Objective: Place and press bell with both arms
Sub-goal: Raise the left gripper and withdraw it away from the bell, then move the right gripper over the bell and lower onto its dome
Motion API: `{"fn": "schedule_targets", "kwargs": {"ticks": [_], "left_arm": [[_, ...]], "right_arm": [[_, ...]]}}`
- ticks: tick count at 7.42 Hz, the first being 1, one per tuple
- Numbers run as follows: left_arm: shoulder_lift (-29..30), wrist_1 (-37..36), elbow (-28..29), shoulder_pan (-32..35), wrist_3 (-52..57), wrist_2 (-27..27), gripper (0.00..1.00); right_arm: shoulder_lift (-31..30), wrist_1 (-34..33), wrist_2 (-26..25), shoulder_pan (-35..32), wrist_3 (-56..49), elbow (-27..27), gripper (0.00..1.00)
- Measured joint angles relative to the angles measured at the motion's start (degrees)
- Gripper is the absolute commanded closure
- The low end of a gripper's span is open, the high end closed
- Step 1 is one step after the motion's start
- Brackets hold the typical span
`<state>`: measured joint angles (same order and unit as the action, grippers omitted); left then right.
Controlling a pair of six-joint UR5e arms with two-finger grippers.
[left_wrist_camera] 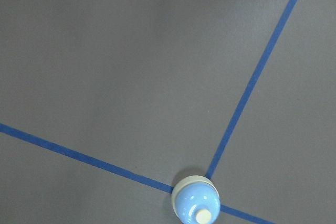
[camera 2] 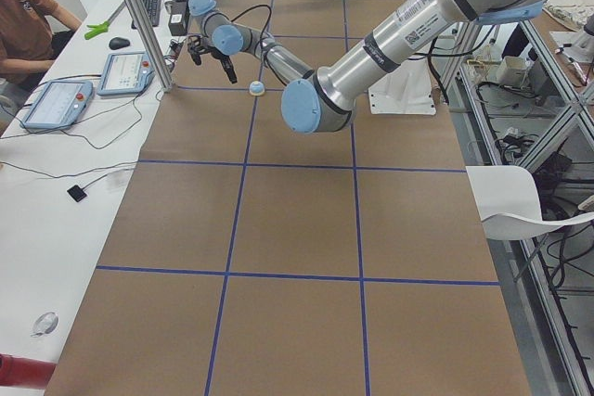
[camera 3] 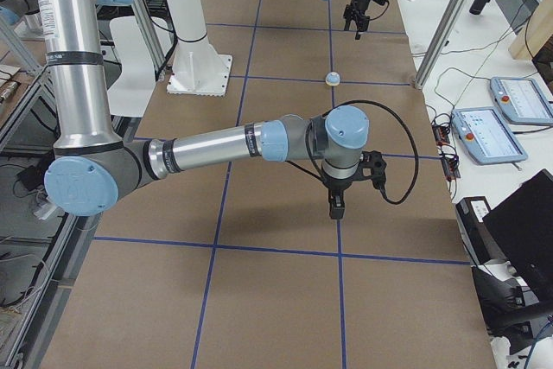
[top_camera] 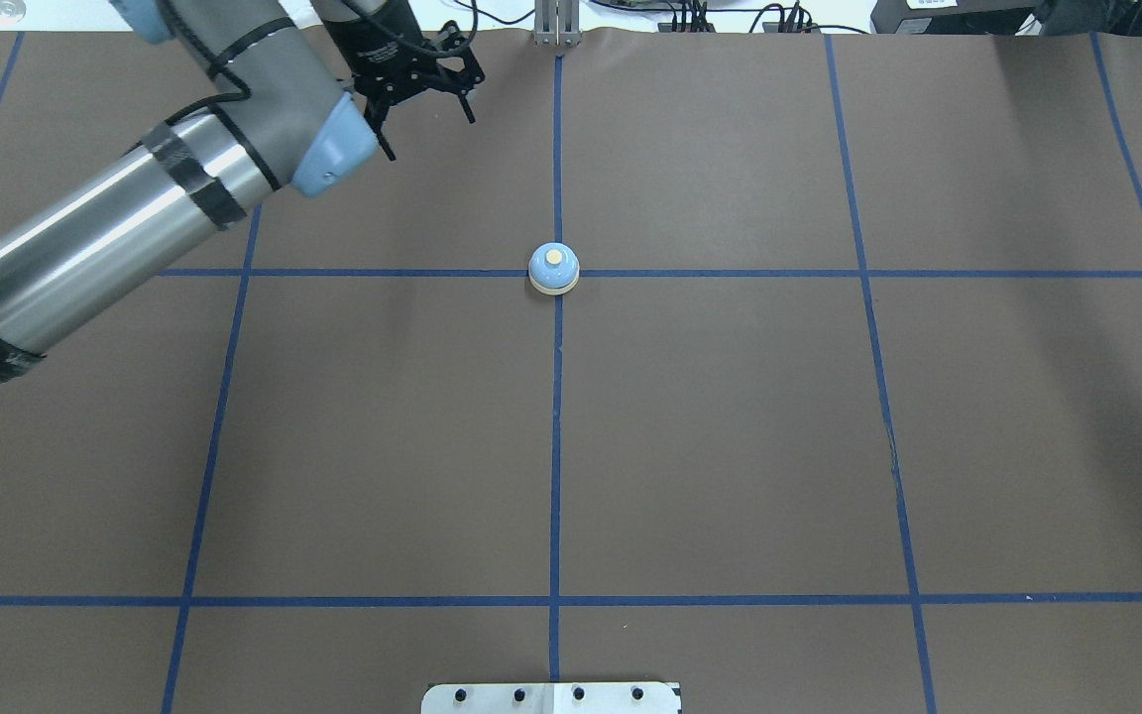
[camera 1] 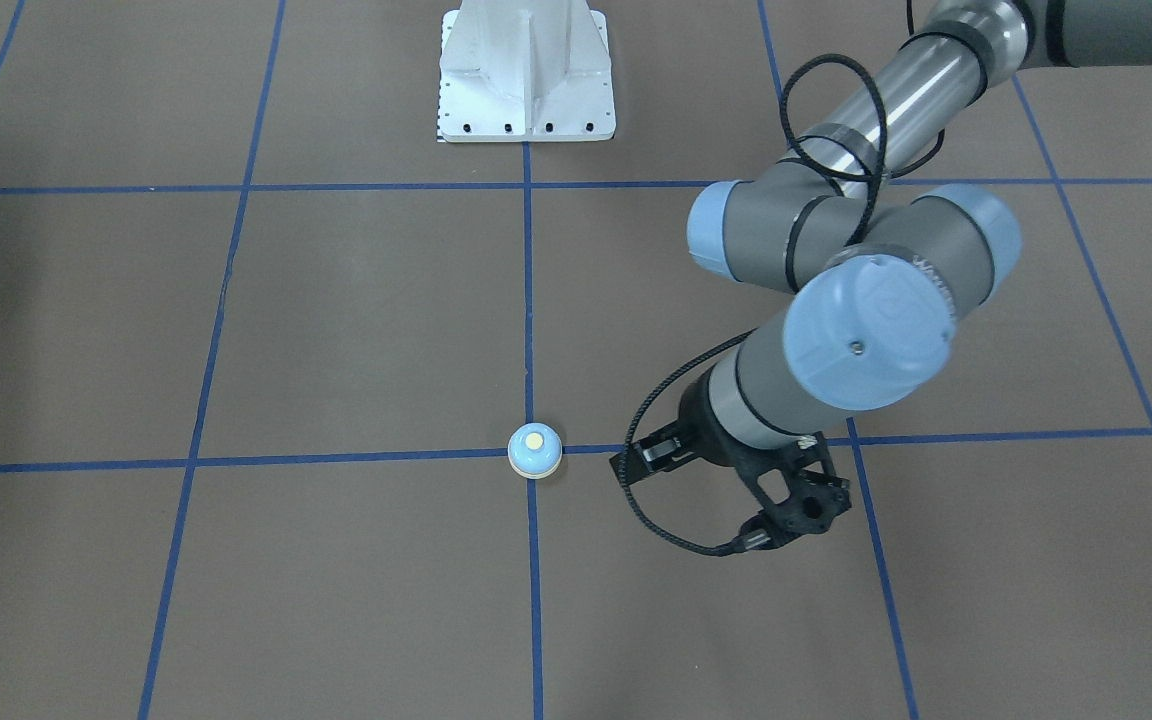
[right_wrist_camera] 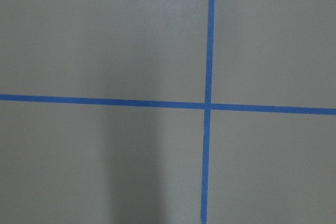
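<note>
The light-blue bell [top_camera: 553,269] with a cream button stands upright on the crossing of two blue tape lines at mid-table. It also shows in the front view [camera 1: 534,451] and low in the left wrist view [left_wrist_camera: 196,203]. My left gripper [top_camera: 427,109] hangs in the air to the left of the bell, on its far side. Its fingers are spread and empty. My right gripper [camera 3: 335,211] shows only in the right side view. It points down over bare table well away from the bell, and it is open. The right wrist view shows only tape lines.
The white pedestal base [camera 1: 526,80] stands at the robot's side of the table. Control tablets [camera 3: 484,131], cables and an aluminium post [camera 2: 139,16] lie along the operators' edge, where a person [camera 2: 23,11] sits. Brown paper with blue tape lines [top_camera: 555,446] covers the table.
</note>
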<state>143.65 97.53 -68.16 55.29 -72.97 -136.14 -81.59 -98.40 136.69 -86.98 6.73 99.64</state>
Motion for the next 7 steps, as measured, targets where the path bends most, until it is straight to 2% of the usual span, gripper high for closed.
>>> {"fn": "schedule_targets", "kwargs": {"ticks": [4,7], "left_arm": [[-21.68,-0.92,-17.76,10.16,22.42,0.23,0.0],[-33.05,-1.67,-25.22,16.56,36.56,0.26,0.0]], "right_arm": [[11.69,0.03,-1.55,13.83,27.89,3.2,0.0],[19.21,0.05,-7.95,25.65,46.1,4.19,0.01]]}}
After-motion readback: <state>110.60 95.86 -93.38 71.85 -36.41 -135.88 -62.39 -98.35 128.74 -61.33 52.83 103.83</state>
